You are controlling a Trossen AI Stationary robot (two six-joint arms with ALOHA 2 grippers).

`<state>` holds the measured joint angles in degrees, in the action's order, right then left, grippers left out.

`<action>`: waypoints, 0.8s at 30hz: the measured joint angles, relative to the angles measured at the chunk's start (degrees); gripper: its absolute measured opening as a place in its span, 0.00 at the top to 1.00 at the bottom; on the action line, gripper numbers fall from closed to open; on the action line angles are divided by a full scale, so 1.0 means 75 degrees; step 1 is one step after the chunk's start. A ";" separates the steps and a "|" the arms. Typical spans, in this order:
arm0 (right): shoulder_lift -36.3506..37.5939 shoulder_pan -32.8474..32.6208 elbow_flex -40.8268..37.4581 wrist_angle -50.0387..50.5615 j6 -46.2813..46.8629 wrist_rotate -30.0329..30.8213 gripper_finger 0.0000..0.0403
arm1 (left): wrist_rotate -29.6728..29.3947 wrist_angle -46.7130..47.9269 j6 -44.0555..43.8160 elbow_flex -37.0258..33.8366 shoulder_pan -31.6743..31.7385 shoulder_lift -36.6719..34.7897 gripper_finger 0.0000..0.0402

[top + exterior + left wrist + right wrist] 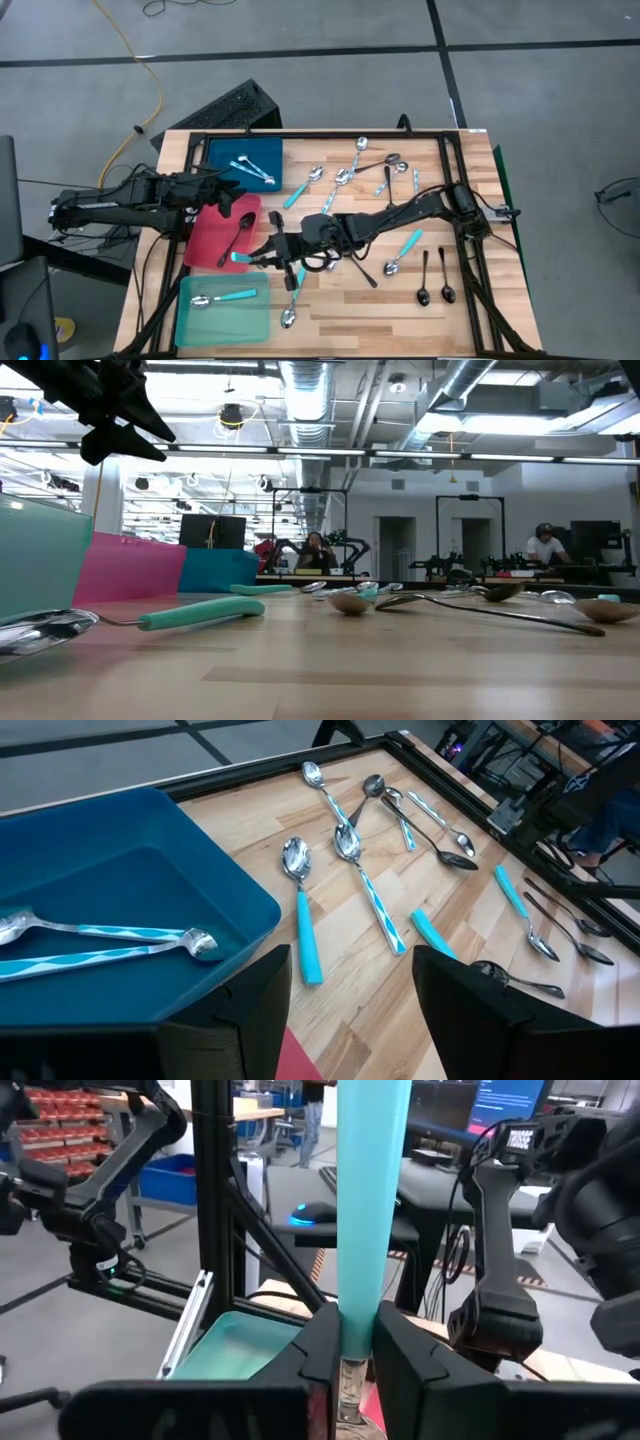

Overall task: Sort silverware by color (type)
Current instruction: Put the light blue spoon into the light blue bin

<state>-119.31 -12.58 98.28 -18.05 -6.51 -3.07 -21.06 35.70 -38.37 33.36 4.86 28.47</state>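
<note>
The wooden worktop (330, 310) sits inside a black frame on grey floor, a yellow cable trailing nearby. Spoons (352, 165) lie scattered across it; blue (243, 166), red (205, 245) and teal (222, 312) trays line one side. The right gripper (258, 258) is clamped on a turquoise-handled spoon (370, 1190) beside the red tray. The left gripper (350, 985), fingers apart and empty, hangs by the blue tray. Beyond, a workshop with people seated at desks.

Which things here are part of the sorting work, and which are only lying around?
Part of the job:
- turquoise-handled spoon held in the right gripper
- loose spoons on the table
- black spoons
- left gripper, open, beside the blue tray

Only lying about:
- yellow cable on the floor
- keyboard
</note>
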 joint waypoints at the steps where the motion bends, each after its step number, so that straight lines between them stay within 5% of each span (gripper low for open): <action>1: -0.0001 0.0000 -0.0001 -0.0040 0.0001 0.0000 0.84 | 0.0000 0.0000 0.0000 0.0000 0.0000 0.0000 0.52; 15: -0.0026 -0.0082 -0.0003 -0.0888 0.0658 -0.0001 0.84 | -0.0047 -0.0003 0.0117 0.0000 0.0000 0.0000 0.52; 24: -0.0976 -0.0169 0.0578 -0.1095 0.1326 0.0199 0.84 | -0.0064 -0.0006 0.0210 0.0000 -0.0002 -0.0003 0.52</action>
<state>-126.62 -13.85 102.61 -26.26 3.43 -1.58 -21.54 35.66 -36.80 33.36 4.85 28.45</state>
